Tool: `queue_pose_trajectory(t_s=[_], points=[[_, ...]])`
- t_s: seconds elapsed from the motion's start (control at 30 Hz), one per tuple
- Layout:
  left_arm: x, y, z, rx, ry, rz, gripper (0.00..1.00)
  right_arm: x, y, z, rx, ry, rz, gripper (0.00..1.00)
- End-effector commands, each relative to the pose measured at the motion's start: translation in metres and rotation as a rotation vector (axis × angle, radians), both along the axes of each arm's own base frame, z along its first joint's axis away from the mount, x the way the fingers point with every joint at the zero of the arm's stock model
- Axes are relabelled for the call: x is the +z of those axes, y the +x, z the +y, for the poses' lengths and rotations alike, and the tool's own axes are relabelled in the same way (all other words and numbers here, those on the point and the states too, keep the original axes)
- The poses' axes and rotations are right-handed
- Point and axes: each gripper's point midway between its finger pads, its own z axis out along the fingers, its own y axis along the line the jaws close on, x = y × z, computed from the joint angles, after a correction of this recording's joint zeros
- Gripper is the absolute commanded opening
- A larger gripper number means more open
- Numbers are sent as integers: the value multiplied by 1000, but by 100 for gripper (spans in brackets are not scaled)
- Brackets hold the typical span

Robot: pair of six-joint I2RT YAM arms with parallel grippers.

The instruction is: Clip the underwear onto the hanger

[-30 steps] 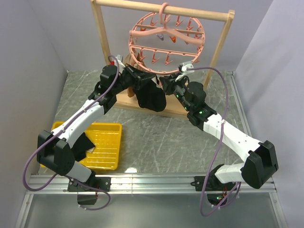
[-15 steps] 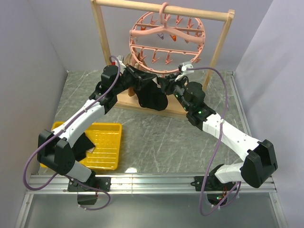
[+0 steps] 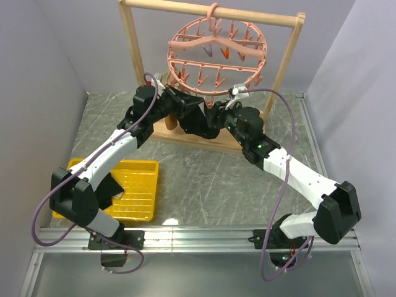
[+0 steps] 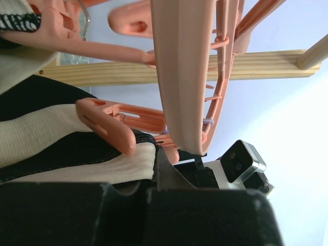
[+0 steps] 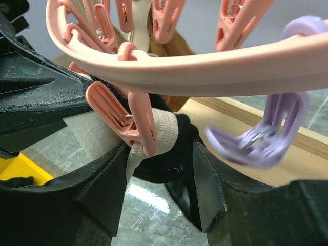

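Right fingers (image 5: 105, 197) astride underwear (image 5: 165, 165)

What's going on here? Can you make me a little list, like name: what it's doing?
hanger: pink ring of pegs, hooked on the wooden frame
underwear: black with a pale waistband, held just under the ring
left gripper: gripping the underwear
right gripper: opening astride its other end
peg: pink, against the waistband; clipped or not, cannot tell
tray: yellow, on the table by the left arm
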Motion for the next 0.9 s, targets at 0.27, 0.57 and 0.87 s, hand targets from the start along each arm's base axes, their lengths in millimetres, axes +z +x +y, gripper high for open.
queue_pose_trajectory(t_s=[0.27, 0.57, 0.87], points=[[-16, -20, 3, -37, 86, -96, 34, 17, -6, -28, -55, -49, -17, 65], [-60, -38, 12, -52, 234, -94, 55, 21, -9, -50, -100, -88, -27, 77], [-71, -68, 32, -79, 379, -183, 86, 22, -20, -57, -75, -139, -42, 96]])
